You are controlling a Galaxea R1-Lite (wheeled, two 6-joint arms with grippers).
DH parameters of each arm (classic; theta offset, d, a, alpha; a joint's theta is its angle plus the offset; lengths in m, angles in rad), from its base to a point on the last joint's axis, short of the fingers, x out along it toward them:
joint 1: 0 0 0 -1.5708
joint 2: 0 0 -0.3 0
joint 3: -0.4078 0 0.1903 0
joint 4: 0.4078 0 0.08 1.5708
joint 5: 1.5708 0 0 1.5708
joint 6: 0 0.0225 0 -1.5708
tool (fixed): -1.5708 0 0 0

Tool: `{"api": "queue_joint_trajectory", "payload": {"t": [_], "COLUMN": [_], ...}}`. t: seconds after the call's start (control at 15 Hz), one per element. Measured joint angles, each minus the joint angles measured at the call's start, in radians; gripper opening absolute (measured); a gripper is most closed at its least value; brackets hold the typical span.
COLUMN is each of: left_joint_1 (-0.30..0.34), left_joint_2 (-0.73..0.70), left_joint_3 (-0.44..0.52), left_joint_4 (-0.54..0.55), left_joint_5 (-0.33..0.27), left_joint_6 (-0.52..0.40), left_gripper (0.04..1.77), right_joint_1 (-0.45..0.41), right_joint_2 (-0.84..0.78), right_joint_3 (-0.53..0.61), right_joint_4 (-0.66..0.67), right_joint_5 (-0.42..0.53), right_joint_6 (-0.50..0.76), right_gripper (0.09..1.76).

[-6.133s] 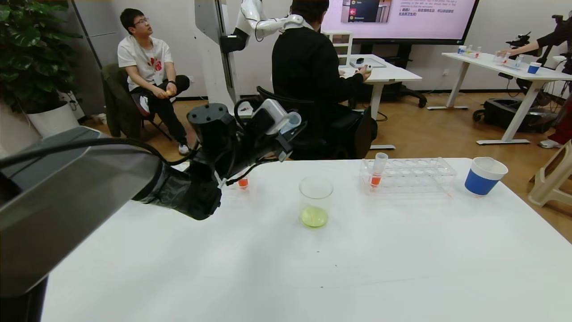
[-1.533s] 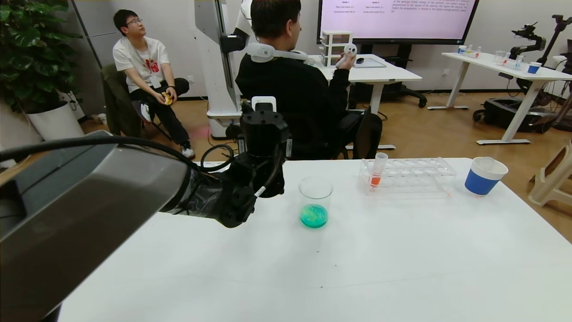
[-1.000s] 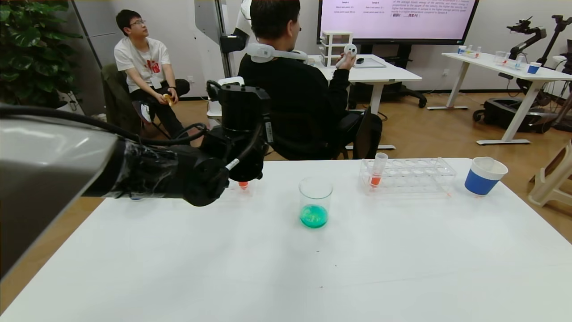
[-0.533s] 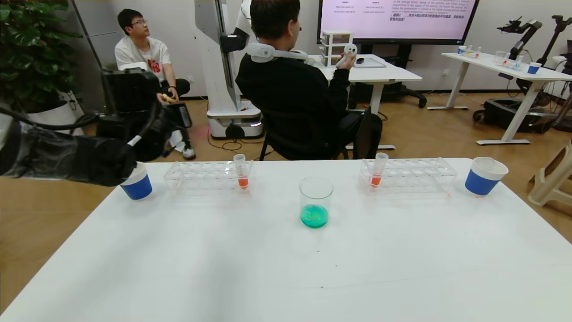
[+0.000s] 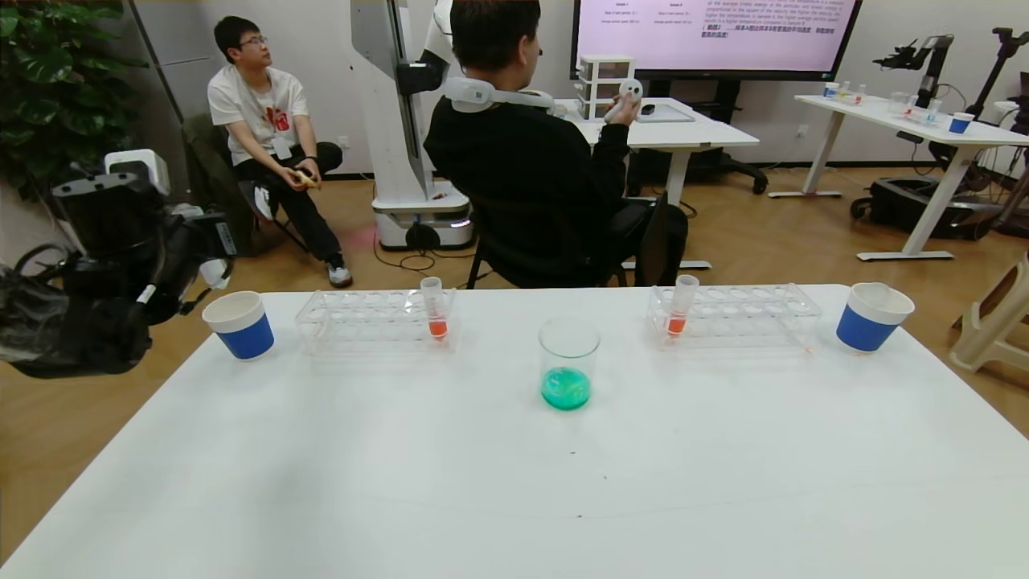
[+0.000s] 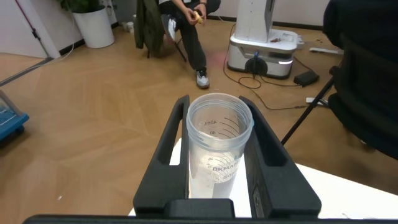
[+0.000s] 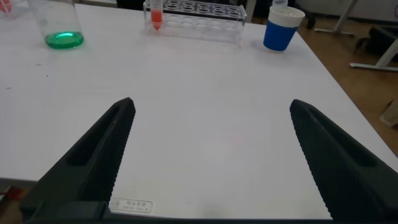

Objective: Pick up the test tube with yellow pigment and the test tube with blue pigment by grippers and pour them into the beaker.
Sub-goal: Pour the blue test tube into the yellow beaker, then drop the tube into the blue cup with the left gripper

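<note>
On the table: we see a white table carrying the beaker near its middle, upright, with blue-green liquid at its bottom.
Left rack: a clear tube rack stands behind and to the left of the beaker, with one orange-red tipped tube upright in it.
Right rack: a second clear rack stands behind and to the right of the beaker, holding another orange-red tipped tube at its left end.
Cups: one white-and-blue paper cup sits just left of the left rack; another sits near the table's far right corner.
Left gripper: we find the left gripper off the table's left edge, above the floor and beside the left cup; in the left wrist view its black fingers are clamped on either side of a clear test tube that looks drained, so we cannot tell which pigment it held.
Right gripper: the right gripper is held back at the table's near edge, jaws spread wide with nothing between them.
Room: wooden floor; a seated man in a white shirt; a man in black seated with his back to us; a large wall screen; a potted plant; further white tables behind.
</note>
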Motion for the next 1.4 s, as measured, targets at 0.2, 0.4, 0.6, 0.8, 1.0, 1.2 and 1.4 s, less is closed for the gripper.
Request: {"api": "queue_joint_trajectory", "payload": {"t": [0.2, 0.4, 0.6, 0.8, 1.0, 1.2, 1.4], "left_joint_1": [0.027, 0.041, 0.051, 0.057, 0.055, 0.052, 0.048], "left_joint_2": [0.064, 0.123, 0.184, 0.23, 0.249, 0.251, 0.244], "left_joint_3": [-0.045, -0.063, -0.058, -0.027, -0.008, -0.003, 0.002], "left_joint_4": [-0.004, -0.032, -0.1, -0.143, -0.152, -0.153, -0.153], "left_joint_5": [0.001, -0.004, -0.006, -0.006, -0.005, -0.003, 0.005], "left_joint_6": [-0.006, -0.005, -0.005, -0.003, -0.002, -0.001, 0.003], "left_gripper": [0.52, 0.52, 0.52, 0.52, 0.52, 1.2, 1.75], "right_joint_1": [0.0, 0.0, 0.0, 0.0, 0.0, 0.0, 0.0], "right_joint_2": [0.0, 0.0, 0.0, 0.0, 0.0, 0.0, 0.0], "right_joint_3": [0.0, 0.0, 0.0, 0.0, 0.0, 0.0, 0.0], "right_joint_4": [0.0, 0.0, 0.0, 0.0, 0.0, 0.0, 0.0], "right_joint_5": [0.0, 0.0, 0.0, 0.0, 0.0, 0.0, 0.0], "right_joint_6": [0.0, 0.0, 0.0, 0.0, 0.0, 0.0, 0.0], "right_gripper": [1.74, 1.74, 1.74, 1.74, 1.74, 1.74, 1.74]}}
